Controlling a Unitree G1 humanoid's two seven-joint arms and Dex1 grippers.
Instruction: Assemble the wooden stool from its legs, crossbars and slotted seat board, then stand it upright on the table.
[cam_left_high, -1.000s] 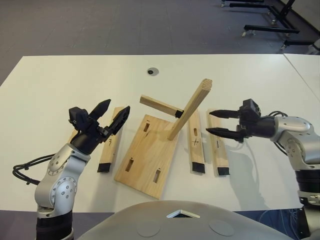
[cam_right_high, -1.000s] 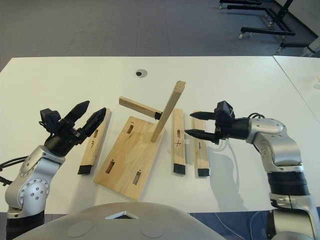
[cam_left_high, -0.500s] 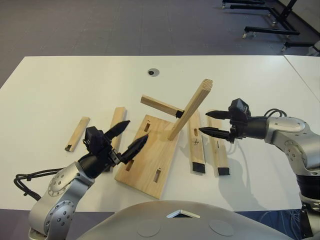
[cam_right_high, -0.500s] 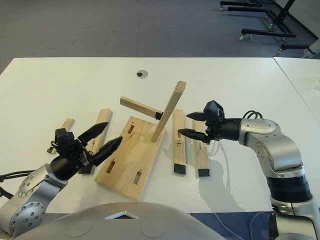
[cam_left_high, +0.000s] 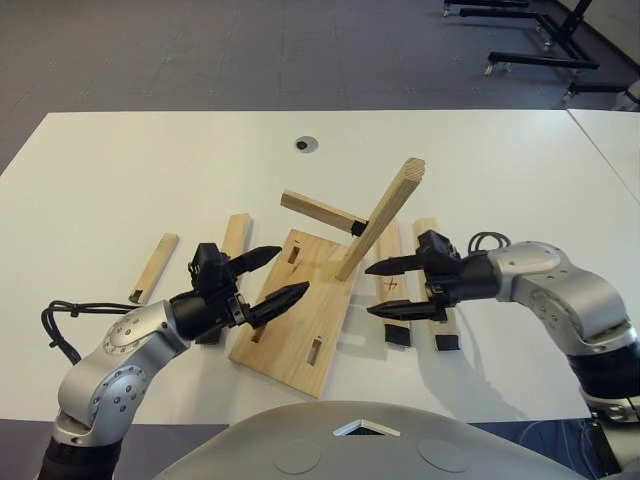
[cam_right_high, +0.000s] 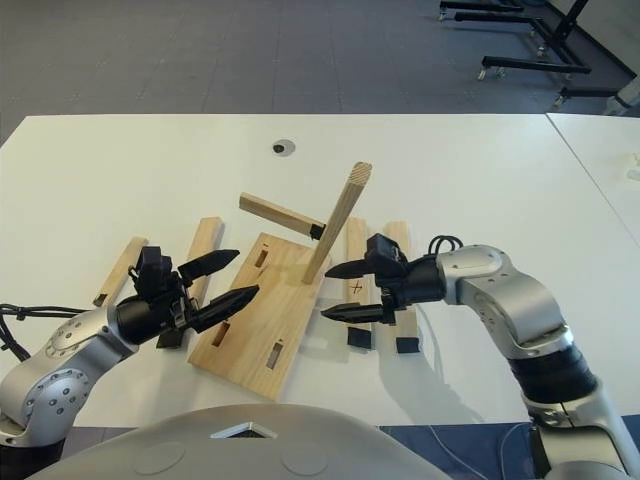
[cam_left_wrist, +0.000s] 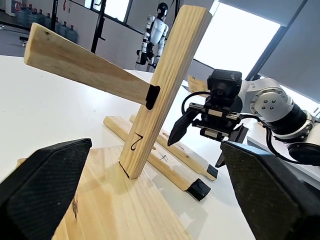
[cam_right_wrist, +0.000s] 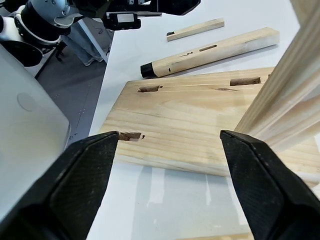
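The slotted seat board (cam_left_high: 295, 325) lies flat mid-table. One leg (cam_left_high: 385, 212) stands tilted in it, with a crossbar (cam_left_high: 318, 210) jutting out to the left. Two more legs (cam_left_high: 392, 305) (cam_left_high: 437, 300) lie right of the board, another leg (cam_left_high: 234, 238) lies to its left, and a short crossbar (cam_left_high: 155, 265) is farther left. My left gripper (cam_left_high: 290, 270) is open over the board's left edge. My right gripper (cam_left_high: 369, 290) is open at the board's right edge, below the tilted leg. In the left wrist view the tilted leg (cam_left_wrist: 165, 85) stands between both grippers.
A round grommet (cam_left_high: 303, 144) sits in the white table (cam_left_high: 120, 170) behind the parts. A second table (cam_left_high: 612, 130) adjoins at the right. Black metal frames (cam_left_high: 535, 50) stand on the floor far behind. A cable (cam_left_high: 55, 325) hangs by my left arm.
My left gripper has moved right, from beside the left leg to over the board's edge. My right gripper has moved left and down to the board's right edge. Both stay open.
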